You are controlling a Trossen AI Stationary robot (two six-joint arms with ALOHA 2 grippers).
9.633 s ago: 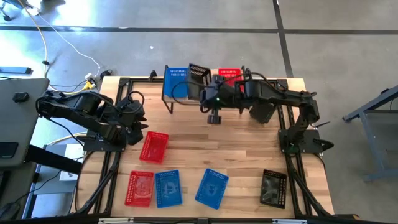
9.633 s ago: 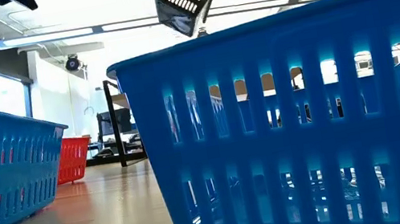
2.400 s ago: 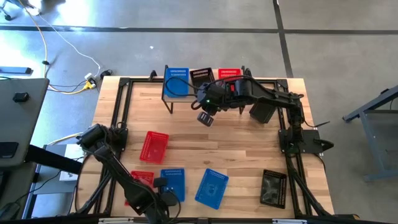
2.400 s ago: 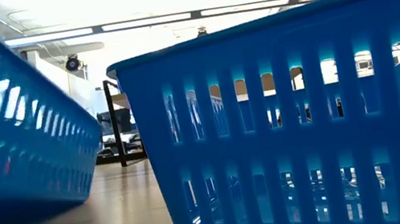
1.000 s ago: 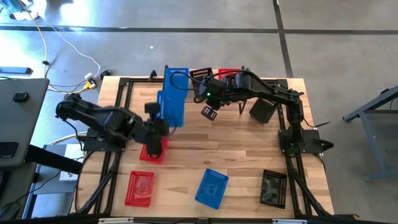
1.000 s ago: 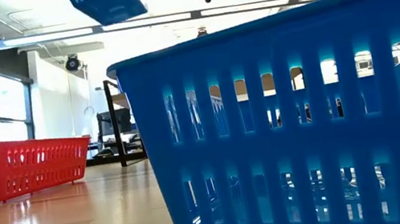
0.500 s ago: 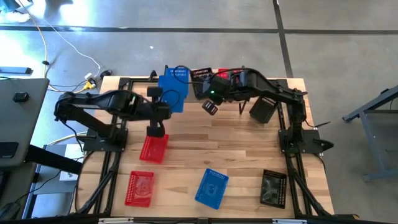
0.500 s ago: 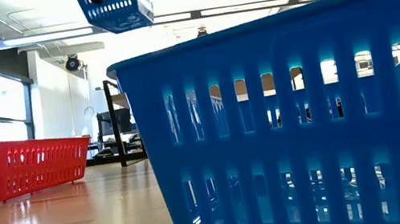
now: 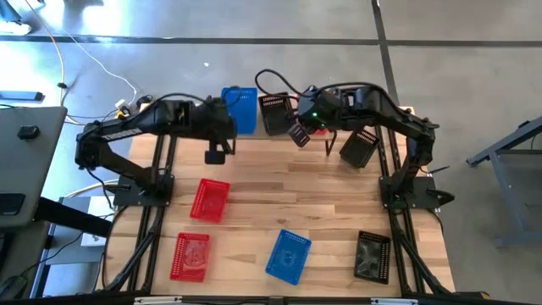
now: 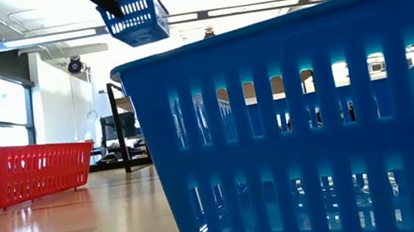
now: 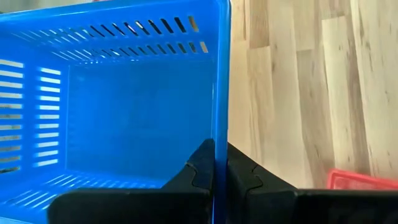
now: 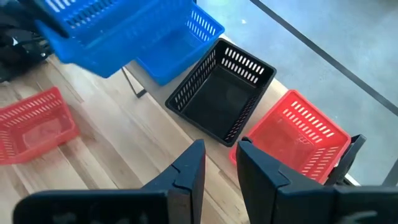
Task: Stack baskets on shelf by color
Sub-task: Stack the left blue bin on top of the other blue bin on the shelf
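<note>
My left gripper (image 9: 225, 127) is shut on a blue basket (image 9: 240, 110) and holds it in the air at the far left of the table, over the shelf's left end, where another blue basket (image 12: 186, 37) stands. In the low view the held basket (image 10: 136, 18) hangs high and tilted. A black basket (image 9: 273, 114) stands in the middle of the shelf and a red basket (image 12: 292, 137) at its right. My right gripper (image 12: 221, 162) hovers open above the table just in front of the black basket, with nothing between its fingers. My left gripper pinches one side wall of the blue basket at its rim (image 11: 214, 146), one finger inside the basket and one outside. The basket is lifted clear of the table and shelf, and in the low view it sits tilted in the hold.
On the table lie a red basket (image 9: 209, 201) at mid left, a second red basket (image 9: 190, 257) at the near left, a blue basket (image 9: 288, 256) near the front edge and a black basket (image 9: 373, 256) at the near right.
My left gripper has carried the blue basket from the table's near left toward the far edge, up to the shelf's left end. My right gripper has drawn a little toward the far edge, near the black basket.
</note>
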